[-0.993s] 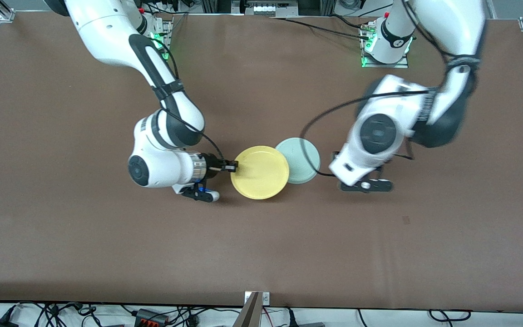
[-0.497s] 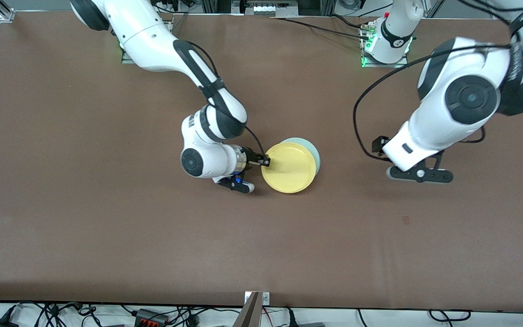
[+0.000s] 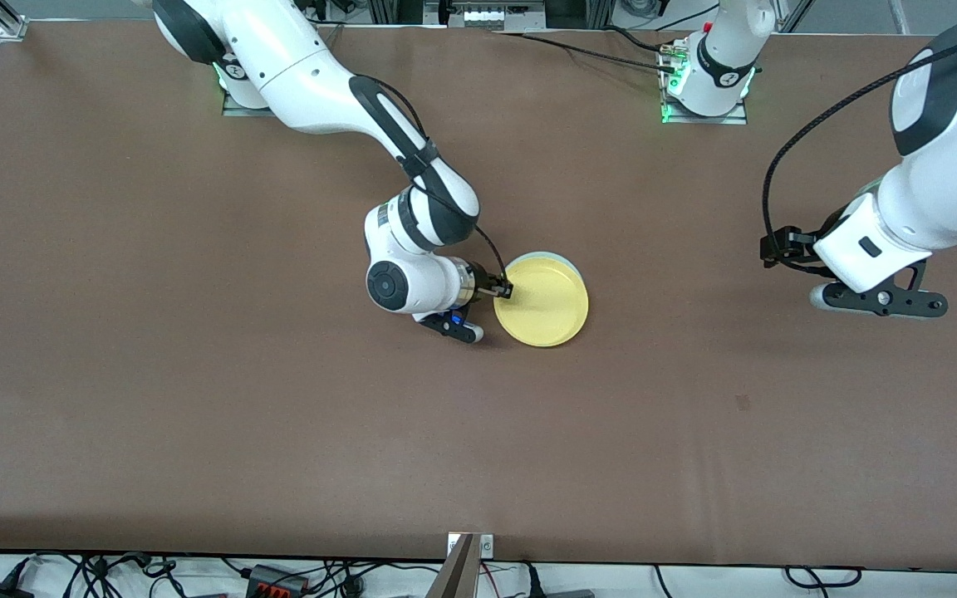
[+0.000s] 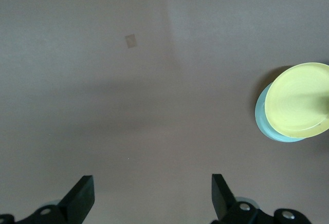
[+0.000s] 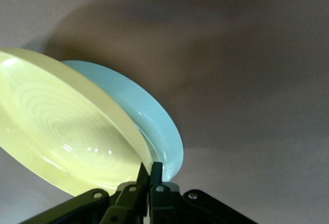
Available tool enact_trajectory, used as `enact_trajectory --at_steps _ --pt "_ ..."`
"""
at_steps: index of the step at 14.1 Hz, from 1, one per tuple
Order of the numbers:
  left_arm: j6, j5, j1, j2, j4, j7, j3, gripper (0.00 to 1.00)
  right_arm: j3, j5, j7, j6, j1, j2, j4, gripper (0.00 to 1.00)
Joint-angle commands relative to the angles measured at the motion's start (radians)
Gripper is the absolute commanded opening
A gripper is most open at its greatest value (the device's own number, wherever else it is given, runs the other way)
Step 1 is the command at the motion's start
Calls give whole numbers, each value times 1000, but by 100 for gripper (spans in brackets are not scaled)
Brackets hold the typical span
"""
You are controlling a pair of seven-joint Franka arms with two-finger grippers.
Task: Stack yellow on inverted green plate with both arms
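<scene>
The table (image 3: 196, 399) under me is a flat sheet of matte brown material, faintly grainy, with one small pale square mark (image 4: 131, 40) on it.

The yellow plate (image 3: 542, 301) is a round, shallow disc of smooth plastic, pale and glossy, with a low raised rim; my right wrist view shows faint concentric rings in its well and small highlights on it. The green plate (image 3: 566, 261) is the same round, shallow shape in pale mint, smooth and plain, right side up. Nearly all of it is covered: from the front only a thin crescent of it shows along the yellow plate's edge, on the side toward my bases.

My right gripper (image 3: 507, 290) is pinched narrow on the yellow plate's rim, at the edge toward my right arm's end of the table. The two black fingers (image 5: 143, 175) meet on the thin rim with almost no gap. The yellow plate sits over the green one, tilted in my right wrist view, with its gripped edge close against the green rim (image 5: 172, 147).

My left gripper (image 4: 149, 198) hangs wide apart and holds nothing, above bare table toward my left arm's end, well apart from both plates, which show small and overlapped in my left wrist view (image 4: 300, 100).
</scene>
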Motion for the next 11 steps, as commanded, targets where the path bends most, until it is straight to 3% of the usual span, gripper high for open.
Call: enact_trajectory --at_steps 1,3,4,6,11 --pt "6 -52 18 -33 -31 111 32 100 -10 15 46 2 18 11 28 0" --pt "24 -81 -75 -91 -94 135 178 100 -10 17 47 2 23 10 20 0" --pt "53 -89 -96 -140 -135 135 206 100 -10 17 46 2 23 8 11 0" --pt "126 -82 -107 -235 -232 122 208 100 -10 14 46 0 21 5 -6 0" --pt "190 -91 -110 -274 -274 113 209 100 -10 9 44 2 29 -10 -21 0"
